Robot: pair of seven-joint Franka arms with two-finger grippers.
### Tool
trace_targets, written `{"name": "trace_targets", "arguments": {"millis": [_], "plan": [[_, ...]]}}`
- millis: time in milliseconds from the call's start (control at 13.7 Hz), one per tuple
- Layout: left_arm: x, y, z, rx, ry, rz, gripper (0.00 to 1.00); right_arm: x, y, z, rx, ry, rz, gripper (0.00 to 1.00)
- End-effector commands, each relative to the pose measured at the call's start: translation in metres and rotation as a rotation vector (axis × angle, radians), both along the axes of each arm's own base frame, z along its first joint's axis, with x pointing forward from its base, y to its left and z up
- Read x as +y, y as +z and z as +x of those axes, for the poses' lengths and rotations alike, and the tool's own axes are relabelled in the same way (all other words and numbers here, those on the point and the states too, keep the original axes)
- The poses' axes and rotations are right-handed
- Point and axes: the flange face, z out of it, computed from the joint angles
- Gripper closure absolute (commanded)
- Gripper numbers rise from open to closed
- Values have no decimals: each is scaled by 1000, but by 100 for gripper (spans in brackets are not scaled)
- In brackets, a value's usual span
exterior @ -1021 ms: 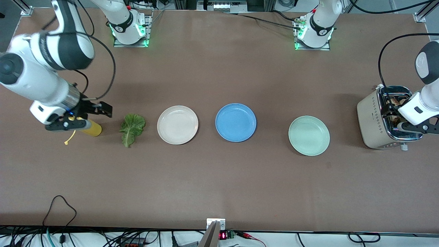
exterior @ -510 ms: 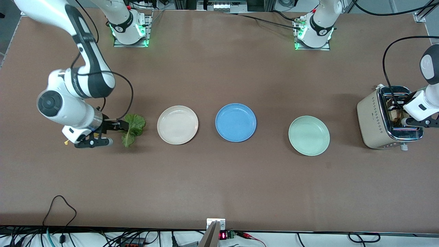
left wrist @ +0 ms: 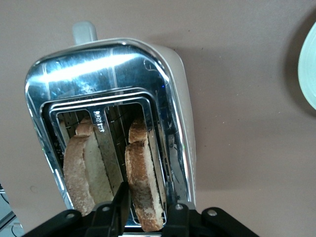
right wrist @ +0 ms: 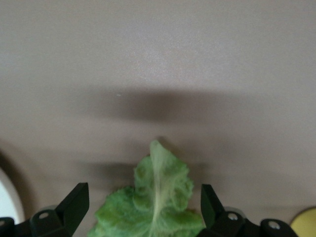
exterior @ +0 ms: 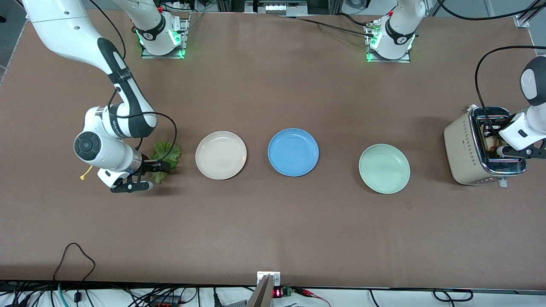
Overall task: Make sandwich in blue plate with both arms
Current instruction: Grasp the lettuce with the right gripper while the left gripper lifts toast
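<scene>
- Chrome-topped toaster [exterior: 480, 147] stood at the left arm's end of the surface; the left pincer [left wrist: 144, 217] was down at its slots, fingers narrowed either side of one toast slice [left wrist: 143, 180], though a firm grip could not be confirmed.
- A second slice [left wrist: 84, 173] sat in the slot beside that pincer.
- The right pincer [right wrist: 143, 210] was spread wide, low over the lettuce [right wrist: 150, 205], the leaf between its fingers and not yet gripped.
- The blue plate [exterior: 293, 152] lay bare, well apart from both pincers, between a cream plate [exterior: 221, 154] and a green plate [exterior: 384, 168].
- Risks, as I judged them: the toast could crumble or catch on the slot wire if squeezed off-centre; the thin, flat leaf could slip out or tear as the fingers scraped the surface.
</scene>
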Motion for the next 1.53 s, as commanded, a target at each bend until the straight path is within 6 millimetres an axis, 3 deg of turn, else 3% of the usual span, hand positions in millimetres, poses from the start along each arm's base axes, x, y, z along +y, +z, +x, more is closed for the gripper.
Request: {"name": "trace_targets", "arguments": {"millis": [0, 146, 219, 292, 510, 729, 875, 1021, 1167, 1312, 1458], "plan": [[5, -5, 1, -20, -24, 20, 71, -5, -18, 4, -25, 38, 1, 0], [7, -6, 1, -18, -26, 26, 93, -6, -27, 4, -33, 46, 1, 0], [7, -2, 1, -15, -39, 46, 99, -5, -29, 4, -30, 48, 0, 0], [6, 4, 3, -21, -49, 55, 99, -5, -29, 4, -29, 57, -6, 0], [0, 53, 6, -9, -39, 76, 99, -7, -26, 4, -33, 81, -12, 24], [-4, 128, 15, 22, -72, 78, 99, -8, -24, 4, -33, 91, -12, 52], [-14, 163, 18, 31, -128, 68, 99, -10, -25, 4, -31, 110, -13, 67], [-43, 183, 26, 8, -188, 52, 99, -18, -24, 4, -33, 120, -13, 81], [-95, 191, 35, -21, -271, 23, 99, -19, -23, 5, -33, 127, -13, 94], [-142, 182, 41, -19, -340, -52, 99, -18, -14, 7, -51, 143, -13, 100], [-188, 156, 41, 58, -418, -99, 99, -19, 3, 11, -77, 152, -14, 100]]}}
